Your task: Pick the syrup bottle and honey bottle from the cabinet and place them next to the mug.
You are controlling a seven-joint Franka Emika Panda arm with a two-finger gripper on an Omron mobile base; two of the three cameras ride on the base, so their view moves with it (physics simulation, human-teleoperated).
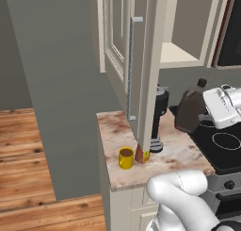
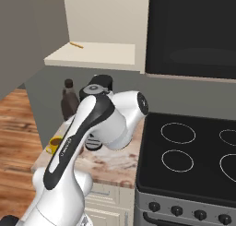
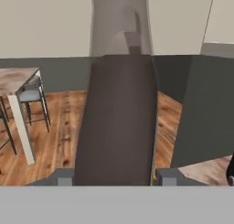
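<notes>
Two bottles matter here, and one of them, the syrup bottle (image 1: 190,111), hangs in the air over the counter (image 1: 181,153), clamped in the gripper (image 1: 203,110) with its black cap uppermost and its brown body tilted a little. From the hand view the bottle's dark body (image 3: 119,122) stands between the two fingertips (image 3: 64,176), which press against its sides. The honey bottle (image 1: 142,154) rests on the marbled counter just beside the yellow mug (image 1: 125,158), partly hidden behind the edge of the open cabinet (image 1: 141,60) door. A tall black appliance (image 1: 159,117) stands behind them, near the wall. To the right lies the black stove top (image 2: 184,151), and the cabinet shelf (image 2: 92,52) holds a thin stick-like item.
</notes>
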